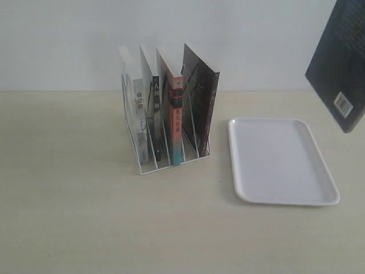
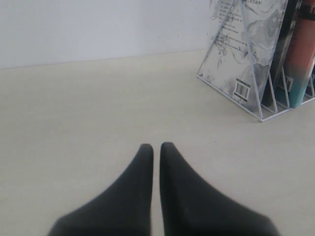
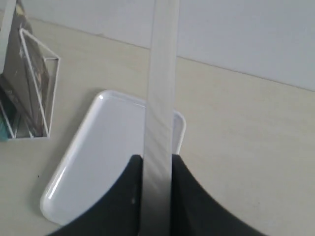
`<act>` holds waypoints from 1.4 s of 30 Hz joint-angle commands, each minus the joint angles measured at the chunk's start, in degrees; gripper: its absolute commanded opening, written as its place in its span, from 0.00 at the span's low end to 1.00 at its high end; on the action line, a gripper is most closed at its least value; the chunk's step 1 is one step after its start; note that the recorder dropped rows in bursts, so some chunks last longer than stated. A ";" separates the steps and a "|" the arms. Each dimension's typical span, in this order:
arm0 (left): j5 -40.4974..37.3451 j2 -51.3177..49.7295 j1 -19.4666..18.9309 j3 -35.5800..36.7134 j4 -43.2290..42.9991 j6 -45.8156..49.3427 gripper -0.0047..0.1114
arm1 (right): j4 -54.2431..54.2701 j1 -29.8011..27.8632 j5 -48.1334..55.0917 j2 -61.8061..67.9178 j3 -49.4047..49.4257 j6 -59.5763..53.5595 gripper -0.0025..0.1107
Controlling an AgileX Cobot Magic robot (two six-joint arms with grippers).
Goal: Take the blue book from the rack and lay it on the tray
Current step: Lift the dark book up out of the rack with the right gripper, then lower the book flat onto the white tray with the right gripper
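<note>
Tilted blue book (image 1: 337,63) hangs in the air above the tray (image 1: 279,160), clamped edge-on in the right gripper (image 3: 156,158). Left gripper (image 2: 156,147) pinched together, empty, low over table (image 1: 68,217) near rack (image 1: 140,154) holding other books.

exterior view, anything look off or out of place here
Only the blue book: it hangs tilted in the air at the upper right, near the tray, clamped in the right tool, not lying flat. In the rack the other books lean but sit in their slots.
</note>
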State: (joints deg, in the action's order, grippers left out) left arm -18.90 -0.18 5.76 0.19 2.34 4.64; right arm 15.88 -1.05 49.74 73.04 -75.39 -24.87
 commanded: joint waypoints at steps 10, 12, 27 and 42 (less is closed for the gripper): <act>0.88 0.18 0.02 -0.19 -0.05 -0.39 0.08 | 7.70 2.99 2.74 3.04 3.06 -52.16 0.02; 0.88 0.18 0.02 -0.19 -0.05 -0.39 0.08 | 6.37 3.96 3.28 3.02 3.13 -58.68 0.02; 0.88 0.18 0.02 -0.19 -0.05 -0.39 0.08 | -5.87 14.62 -5.08 10.44 3.43 -62.64 0.02; 0.88 0.18 0.02 -0.19 -0.05 -0.39 0.08 | -9.35 16.57 -47.90 8.18 24.61 -58.54 0.02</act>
State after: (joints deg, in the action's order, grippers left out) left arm -18.90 -0.18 5.76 0.19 2.34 4.64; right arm 6.99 15.44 13.74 83.27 -55.53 -83.44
